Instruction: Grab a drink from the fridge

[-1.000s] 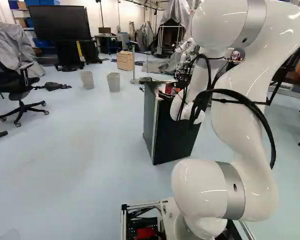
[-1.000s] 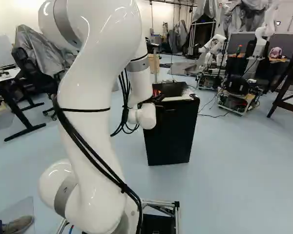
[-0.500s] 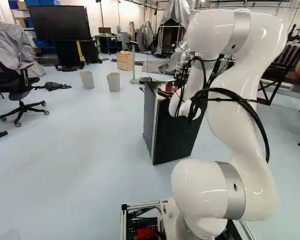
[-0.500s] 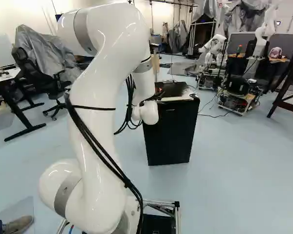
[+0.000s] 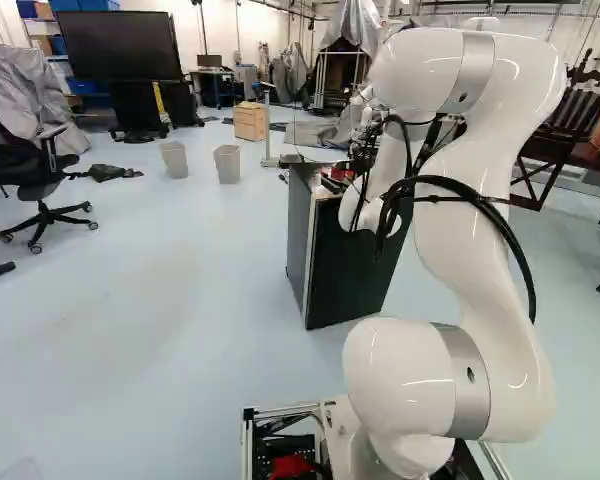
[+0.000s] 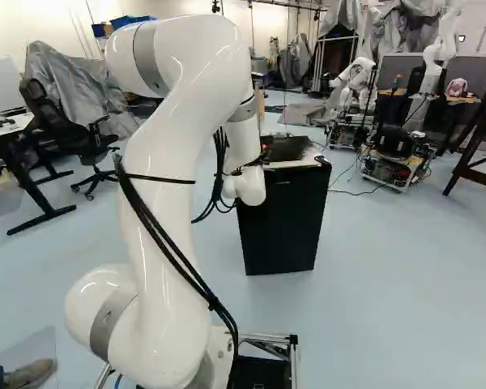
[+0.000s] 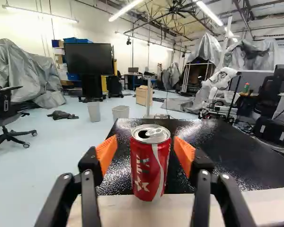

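Clearly red, the upright can (image 7: 150,165), white-striped beneath a silver top.

The glossy white arm (image 5: 460,250) has rounded joints (image 5: 395,375), silver-grey bands (image 5: 465,400) and looping black cables (image 5: 443,181).

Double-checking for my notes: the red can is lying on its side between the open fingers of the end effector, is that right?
No, the wrist view shows the red can standing upright; it is between the open fingers of the end effector.
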Motion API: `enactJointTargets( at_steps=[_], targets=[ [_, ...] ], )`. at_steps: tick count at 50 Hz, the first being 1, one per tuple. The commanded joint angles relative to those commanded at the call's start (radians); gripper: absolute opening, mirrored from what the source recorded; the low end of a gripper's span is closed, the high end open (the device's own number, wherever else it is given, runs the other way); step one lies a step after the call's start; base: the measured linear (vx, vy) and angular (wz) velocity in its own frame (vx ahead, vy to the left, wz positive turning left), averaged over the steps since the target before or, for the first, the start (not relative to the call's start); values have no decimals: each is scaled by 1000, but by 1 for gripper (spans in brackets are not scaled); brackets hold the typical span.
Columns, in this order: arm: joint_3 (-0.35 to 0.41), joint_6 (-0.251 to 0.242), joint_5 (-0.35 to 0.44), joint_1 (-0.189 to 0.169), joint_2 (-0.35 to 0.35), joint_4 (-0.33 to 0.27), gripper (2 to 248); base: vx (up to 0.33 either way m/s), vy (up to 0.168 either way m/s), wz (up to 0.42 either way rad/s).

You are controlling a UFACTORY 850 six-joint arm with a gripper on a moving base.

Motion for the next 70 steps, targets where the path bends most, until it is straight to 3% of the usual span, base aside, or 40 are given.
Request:
enactJointTargets(
  at_steps=[2,3,7,8,12,13,24,70],
  targets=[
    [0,0,0,0,0,0,186,0,0,0],
    [0,0,0,0,0,0,149,0,0,0],
    [0,0,0,0,0,0,149,0,0,0],
    [0,0,0,0,0,0,112,0,0,0],
    [0,0,0,0,0,0,112,0,0,0],
    [0,0,0,0,0,0,86,0,0,0],
    [1,0,0,0,14,0,75,0,0,0],
    [-3,0,0,0,104,0,75,0,0,0]
  ],
)
